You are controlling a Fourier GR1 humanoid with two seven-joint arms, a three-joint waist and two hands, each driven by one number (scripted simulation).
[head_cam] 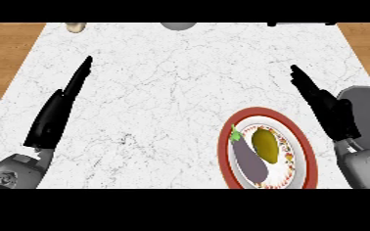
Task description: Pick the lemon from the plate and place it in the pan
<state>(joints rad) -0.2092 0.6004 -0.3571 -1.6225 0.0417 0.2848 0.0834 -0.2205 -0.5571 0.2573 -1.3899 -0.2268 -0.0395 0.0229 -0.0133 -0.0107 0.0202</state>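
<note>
Lemon [265, 145] on plate [306, 144] | right robot hand [329, 108] beside rim, fingers straight

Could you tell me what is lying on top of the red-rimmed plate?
On the plate lie a yellow lemon and, beside it, a purple eggplant. Whatever plate surface lies beneath them is covered.

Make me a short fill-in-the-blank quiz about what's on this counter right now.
1. The yellow lemon lies on the red-rimmed round ___.
2. Beside it lies a purple ___.
3. The right robot hand has its fingers ___.
4. The left robot hand holds ___.

Missing words: plate; eggplant; straight; nothing
</note>
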